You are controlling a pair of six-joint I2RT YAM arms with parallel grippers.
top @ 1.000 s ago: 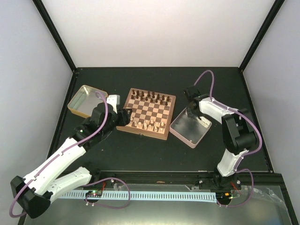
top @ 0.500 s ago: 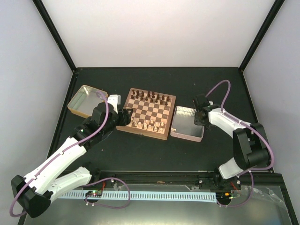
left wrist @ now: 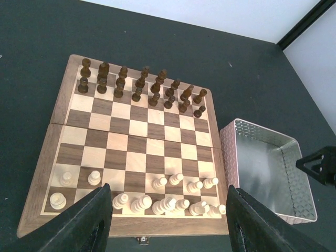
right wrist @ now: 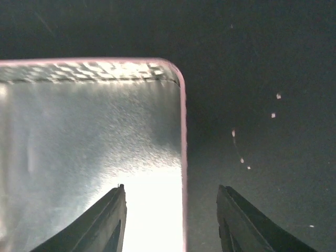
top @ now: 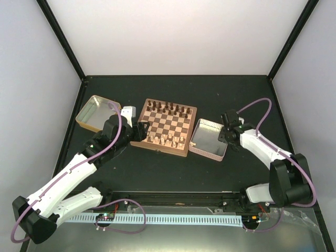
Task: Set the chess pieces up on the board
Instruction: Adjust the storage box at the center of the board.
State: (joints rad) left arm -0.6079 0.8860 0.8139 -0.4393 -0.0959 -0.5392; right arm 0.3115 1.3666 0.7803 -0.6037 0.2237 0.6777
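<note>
chess pieces (left wrist: 168, 202), light tan: standing on the board (left wrist: 139, 144), all within its two nearest rows. they are bunched along the nearest row toward the right, with a looser few in the row behind and three more at the left end.
dark chessmen (left wrist: 142, 86): two far rows of the same board.
left arm (top: 79, 168): stretched diagonally from the near-left base, wrist beside the board's left edge.
left gripper (left wrist: 168, 189): fingers spread wide, framing the light pieces in the wrist view, gripping nothing.
right arm (top: 262, 149): elbow folded out to the right, forearm reaching leftward to the right tin (right wrist: 182, 131).
right gripper (right wrist: 170, 189): fingers apart, straddling that tin's side wall, one over the metal floor, the other over the table (top: 157, 168). contact with the wall cannot be told.
right tin: shallow, pink-rimmed, just beside the board's right edge. its interior shows bright textured metal.
left tin (top: 97, 113): left of the board, behind the left wrist. its interior shows plain metal.
</note>
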